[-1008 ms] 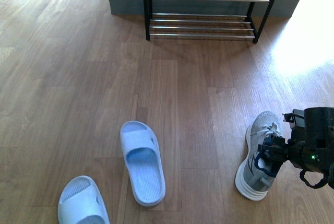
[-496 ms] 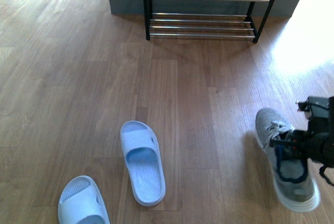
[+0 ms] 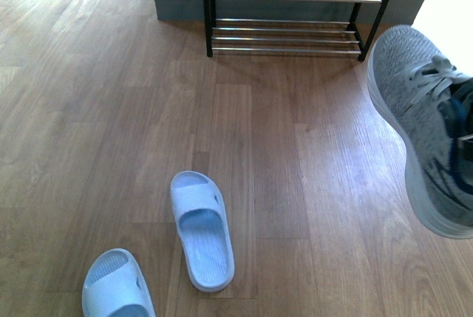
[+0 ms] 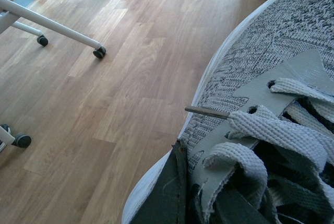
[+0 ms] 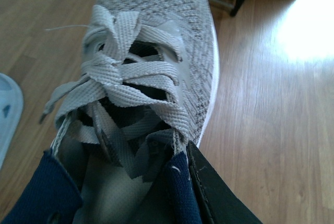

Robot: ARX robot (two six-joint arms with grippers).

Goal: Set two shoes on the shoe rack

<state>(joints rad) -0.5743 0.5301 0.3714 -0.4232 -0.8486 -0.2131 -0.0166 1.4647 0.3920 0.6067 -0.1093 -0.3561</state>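
Grey knit sneaker (image 3: pixel 421 110) hangs above the floor's (image 3: pixel 111 110) right side, pinched at the collar by the right jaws, toe and long axis aimed at the shoe rack (image 3: pixel 288 7) at the far edge, while both pale slides (image 3: pixel 201 228) lie near-left.

- Wooden plank floor (image 3: pixel 111 95), warm brown, boards running away from the robot, with a bright sun patch (image 5: pixel 308 31) by the rack's right side.
- One pale blue slide sandal (image 3: pixel 201 230) sits flat, sole down, toe pointing away.
- The second slide sandal (image 3: pixel 117 285) is just left of it and nearer, cut off by the frame edge.
- The shoe rack (image 3: pixel 288 36) stands at the far end, black feet on the boards.
- Off to the side, white legs on black casters (image 4: pixel 98 52) rest on the floor.
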